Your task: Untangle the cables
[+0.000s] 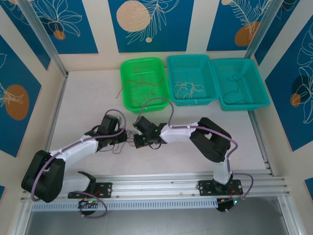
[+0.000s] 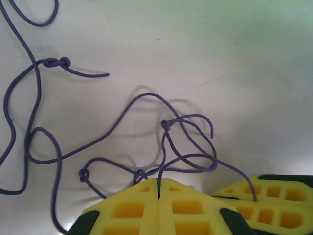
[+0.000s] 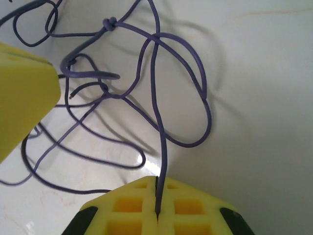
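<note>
Two grippers meet low over the white desk (image 1: 83,107) at the middle of the top view, both clenched on one tangle of purple cables (image 2: 166,125). The left gripper (image 2: 159,182) sits at the bottom centre of its wrist view. Its yellow jaws are pressed together, and a strand runs down from a small knot into the seam between them. The right gripper (image 3: 157,182) sits at the bottom centre of its own view, jaws closed on a strand that rises straight up the frame into the loops above. Each wrist view also catches the other gripper's yellow fingers, at the lower right in the left view and at the left edge in the right view. The rest of the tangle lies on the desk in loose loops with several knots, spreading toward the upper left of both wrist views. At the upper middle and right of the top view stand three baskets side by side. A green basket (image 1: 142,60) holds red-orange cables (image 1: 146,83), some trailing over its left side. Of two teal baskets (image 1: 190,58), the middle one holds whitish cables (image 1: 190,89) and the right one a few dark cables (image 1: 238,93).
</note>
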